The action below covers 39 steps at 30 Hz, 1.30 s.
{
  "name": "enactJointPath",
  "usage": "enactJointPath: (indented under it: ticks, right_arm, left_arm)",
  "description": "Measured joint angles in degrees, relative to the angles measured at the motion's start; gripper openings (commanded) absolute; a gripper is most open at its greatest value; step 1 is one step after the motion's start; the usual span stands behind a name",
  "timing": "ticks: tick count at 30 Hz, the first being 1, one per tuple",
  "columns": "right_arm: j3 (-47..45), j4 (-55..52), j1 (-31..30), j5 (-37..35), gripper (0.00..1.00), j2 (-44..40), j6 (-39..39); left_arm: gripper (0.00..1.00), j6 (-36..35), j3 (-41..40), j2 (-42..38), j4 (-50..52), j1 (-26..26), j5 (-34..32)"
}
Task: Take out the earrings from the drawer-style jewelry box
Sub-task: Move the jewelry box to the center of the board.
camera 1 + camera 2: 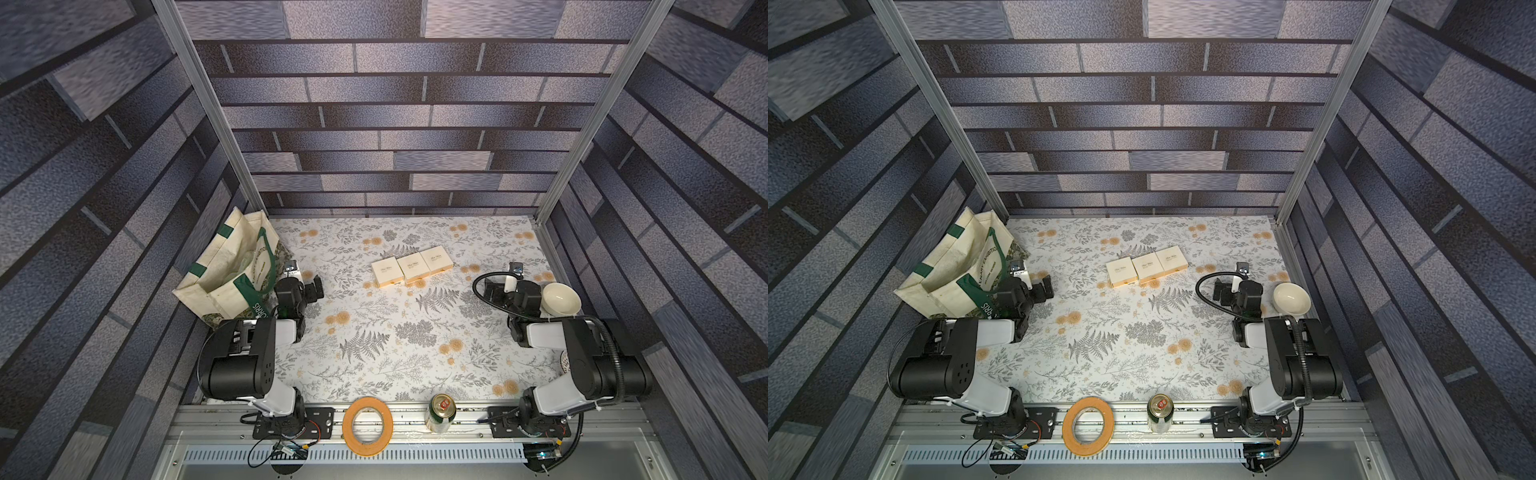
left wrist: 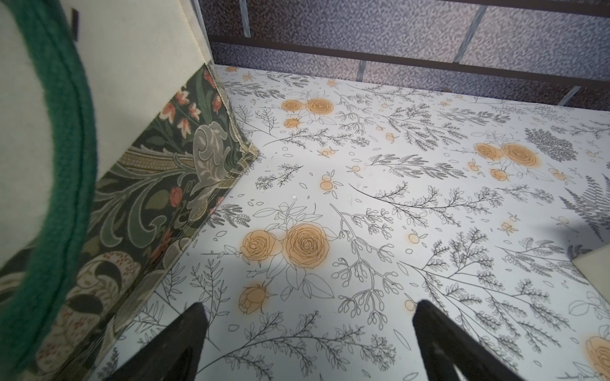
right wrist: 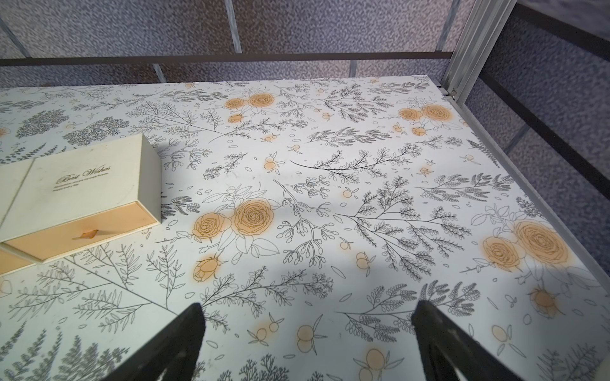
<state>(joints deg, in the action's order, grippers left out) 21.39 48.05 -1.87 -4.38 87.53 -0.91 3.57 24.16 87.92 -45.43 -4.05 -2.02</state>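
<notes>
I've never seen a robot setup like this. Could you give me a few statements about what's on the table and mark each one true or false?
1. Three cream jewelry boxes sit side by side on the flowery table. True.
2. Their drawers are pulled out with earrings showing. False: the drawer fronts in view sit flush, and no earrings are visible.
3. A white bowl stands beside the right arm. True.
4. The tote bag is next to the right arm. False: it stands by the left arm.
5. Both arms' jaws grip a box. False: both stand open and empty, away from the boxes.
</notes>
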Motion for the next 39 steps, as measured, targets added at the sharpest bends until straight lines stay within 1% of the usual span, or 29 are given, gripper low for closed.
enactJointPath:
  ticks: [9, 11, 13, 17, 20, 22, 25, 28, 34, 39]
  right_arm:
    - [0.0, 0.0, 0.0, 0.0, 1.00, 0.0, 0.0]
    - [0.2, -1.1, 0.0, 0.0, 1.00, -0.4, 0.0]
    - [1.4, -5.5, 0.0, 0.0, 0.99, -2.3, 0.0]
    - [7.3, -17.9, 0.0, 0.7, 0.99, -10.4, 0.7]
    - [13.2, -26.9, 0.0, 3.5, 0.99, -16.6, 2.2]
    - [17.9, -33.8, 0.0, 6.5, 0.99, -18.9, 3.6]
    - [24.8, -43.1, 0.0, 12.8, 0.99, -20.0, 6.4]
    - [28.3, -49.5, -0.5, 19.1, 0.99, -20.0, 10.1]
    - [28.3, -56.7, -5.5, 25.2, 0.99, -19.9, 16.6]
    - [26.1, -56.8, -9.9, 27.1, 0.99, -19.7, 21.0]
  left_arm:
    - [1.00, 0.0, 0.0, 0.0, 0.1, 0.0, -0.1]
    - [1.00, 0.0, 0.8, -0.5, 2.8, 0.2, -0.1]
    - [1.00, -0.2, 2.9, -2.6, 8.9, 0.3, 0.1]
    - [1.00, 0.1, 9.5, -11.0, 19.6, 1.3, 1.3]
    - [1.00, 1.5, 15.0, -15.9, 23.8, 2.9, 3.5]
    - [1.00, 2.5, 20.2, -16.2, 27.5, 4.5, 5.8]
    - [1.00, 4.2, 28.6, -12.4, 32.1, 7.2, 9.7]
    - [1.00, 7.3, 36.9, -5.1, 34.7, 9.2, 15.0]
    - [1.00, 13.7, 52.0, 13.4, 38.4, 12.1, 25.7]
    - [1.00, 18.2, 58.4, 24.9, 38.7, 13.7, 32.5]
